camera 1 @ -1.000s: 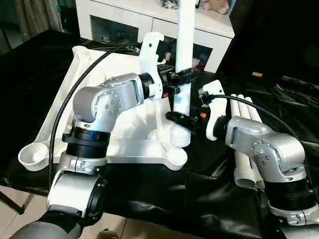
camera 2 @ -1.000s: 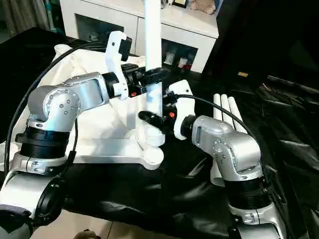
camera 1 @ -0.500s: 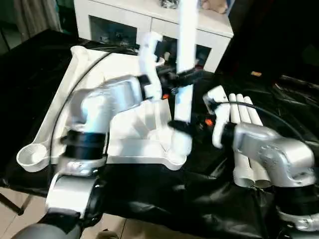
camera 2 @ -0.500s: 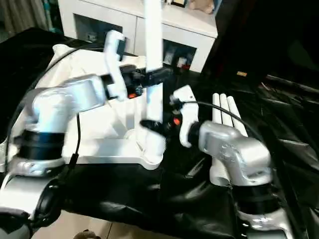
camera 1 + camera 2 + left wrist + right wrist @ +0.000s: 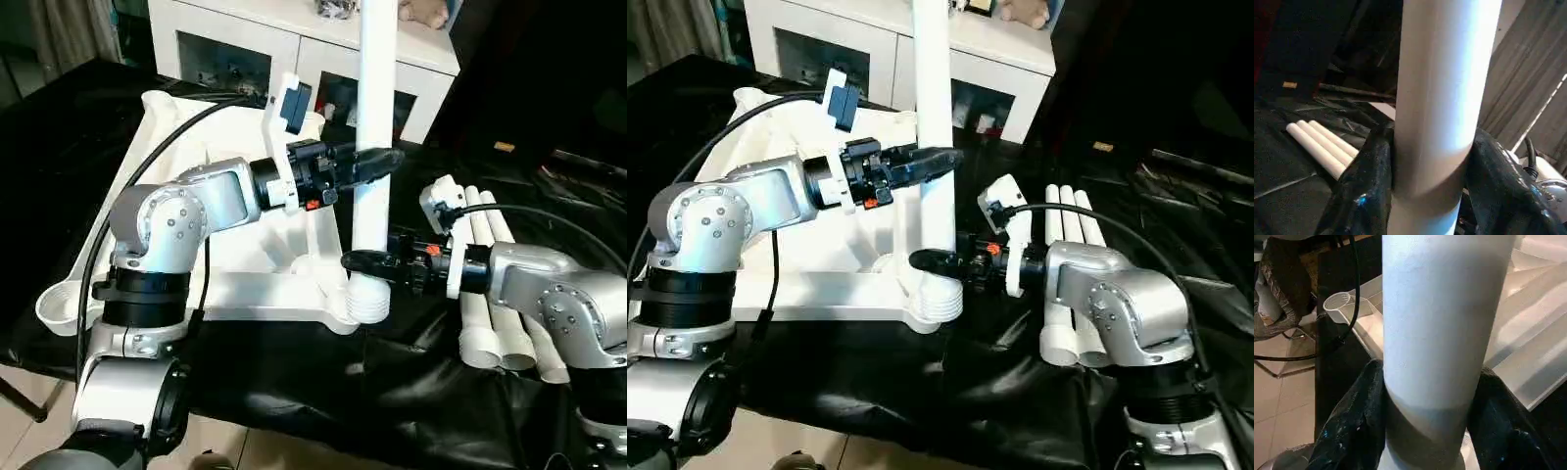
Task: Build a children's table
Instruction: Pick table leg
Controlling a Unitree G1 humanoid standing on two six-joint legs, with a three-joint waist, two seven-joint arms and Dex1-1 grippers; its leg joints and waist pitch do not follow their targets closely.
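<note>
On the black-draped table (image 5: 294, 392) lay the tabletop (image 5: 245, 284), underside up, with one leg (image 5: 374, 127) held upright beside its near corner socket (image 5: 367, 305). Left gripper (image 5: 377, 164) clasped the leg partway up; right gripper (image 5: 361, 261) clasped it just above its threaded end. Three spare legs (image 5: 490, 284) lay beside the tabletop, behind the right arm.

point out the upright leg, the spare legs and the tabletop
upright leg (image 5: 375, 117), left eye view, on its smooth shaft above the grippers
spare legs (image 5: 487, 284), left eye view, on the middle tube of the bundle lying on the black cloth
tabletop (image 5: 257, 290), left eye view, on its near edge rail
</note>
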